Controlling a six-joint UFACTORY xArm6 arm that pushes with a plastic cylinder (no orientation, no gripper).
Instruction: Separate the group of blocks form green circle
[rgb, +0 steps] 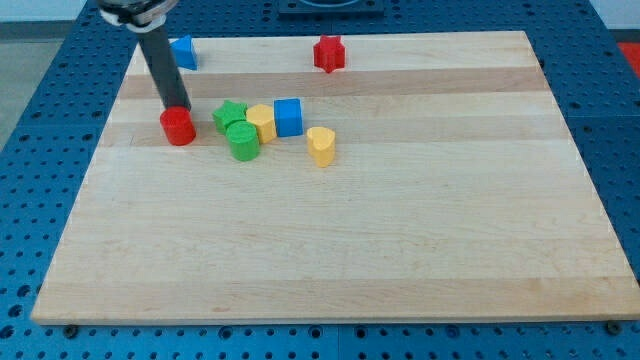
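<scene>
my tip (178, 107) sits just behind the red cylinder (178, 127), holding nothing; a blue block (183, 51) lies behind; rightward, the green star (231, 115), green circle (242, 140), yellow block (262, 122) and blue cube (288, 117) cluster touching; yellow heart (321, 145) just beside; red star (328, 53) at the board's (350, 250) top

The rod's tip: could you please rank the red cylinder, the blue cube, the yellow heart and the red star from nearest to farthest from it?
From my tip:
1. Red cylinder, directly in front of it, seemingly touching.
2. Blue cube, in the cluster to the view's right.
3. Yellow heart, just beyond the cluster.
4. Red star, at the board's top edge.
</scene>
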